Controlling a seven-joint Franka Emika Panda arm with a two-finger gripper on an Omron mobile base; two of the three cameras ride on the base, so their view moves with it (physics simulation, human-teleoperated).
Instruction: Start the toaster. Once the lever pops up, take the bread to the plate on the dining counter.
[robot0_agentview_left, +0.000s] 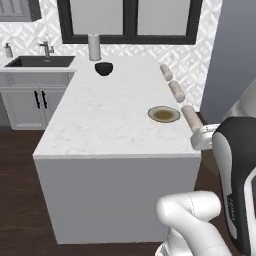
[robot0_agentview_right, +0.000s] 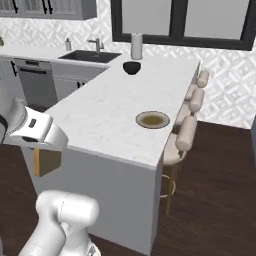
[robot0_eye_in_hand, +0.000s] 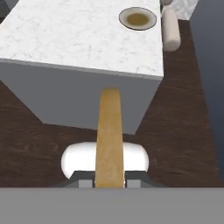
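Observation:
My gripper (robot0_eye_in_hand: 109, 180) is shut on the bread (robot0_eye_in_hand: 109, 135), a golden-brown slice seen edge-on between the two finger tips. From the right base view the bread (robot0_agentview_right: 47, 162) hangs below the hand, in front of the dining counter's near corner and lower than its top. The dining counter (robot0_agentview_left: 100, 120) (robot0_agentview_right: 100, 115) (robot0_eye_in_hand: 74, 39) has a white veined top and grey sides. The tan plate (robot0_agentview_left: 164, 114) (robot0_agentview_right: 152, 120) (robot0_eye_in_hand: 138, 19) lies empty near the counter's right edge, well beyond the bread. The toaster and its lever are out of view.
A dark bowl (robot0_agentview_left: 103, 68) (robot0_agentview_right: 131, 67) and a paper towel roll (robot0_agentview_left: 94, 46) stand at the counter's far end. Cream stools (robot0_agentview_left: 192, 117) (robot0_agentview_right: 187, 132) line its right side. A sink (robot0_agentview_left: 40, 61) sits at the back left. Dark wood floor surrounds the island.

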